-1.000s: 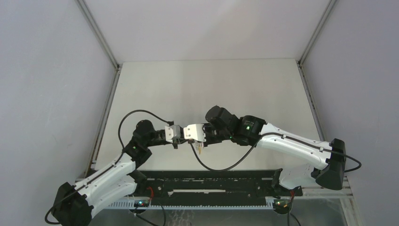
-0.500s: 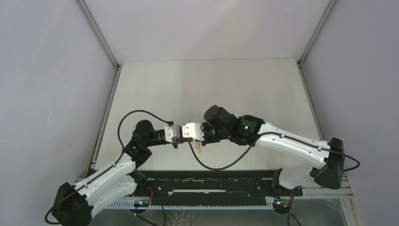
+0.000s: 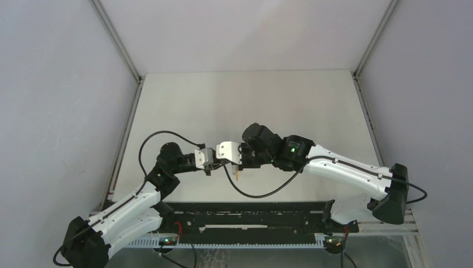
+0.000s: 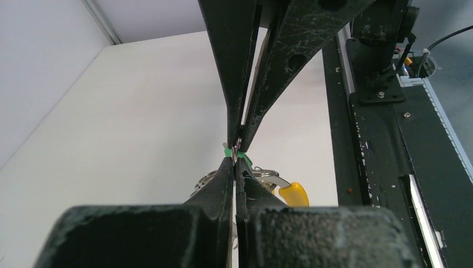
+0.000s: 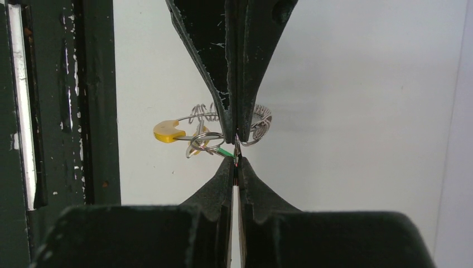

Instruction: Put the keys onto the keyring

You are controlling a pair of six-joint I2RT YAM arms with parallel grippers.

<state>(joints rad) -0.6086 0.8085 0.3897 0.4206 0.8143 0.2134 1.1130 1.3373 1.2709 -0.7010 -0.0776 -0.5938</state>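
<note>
Both grippers meet tip to tip in the air over the near middle of the table [image 3: 251,100]. The left gripper [image 4: 235,163] has its fingers pressed together on the keyring [image 5: 259,125], whose beaded wire rim shows on either side of those fingers. The right gripper [image 5: 235,163] is also squeezed closed, its tips pinching the thin green key [image 5: 223,151] right at the point where the two sets of fingertips face each other. The yellow key [image 5: 166,132] hangs off to the side of the pinch, toward the black rail [image 3: 251,223], linked through a small split ring [image 5: 203,138]; whether that ring sits on the keyring itself is too fine to tell. The whole bundle hangs above the white surface, not resting on it. The rail runs along the near edge, close under the grippers, and the right arm's black cable [image 3: 262,194] loops down between them and the rail. Beyond the grippers the tabletop stretches back to the rear wall, and side walls bound it left and right, well apart from both arms.
</note>
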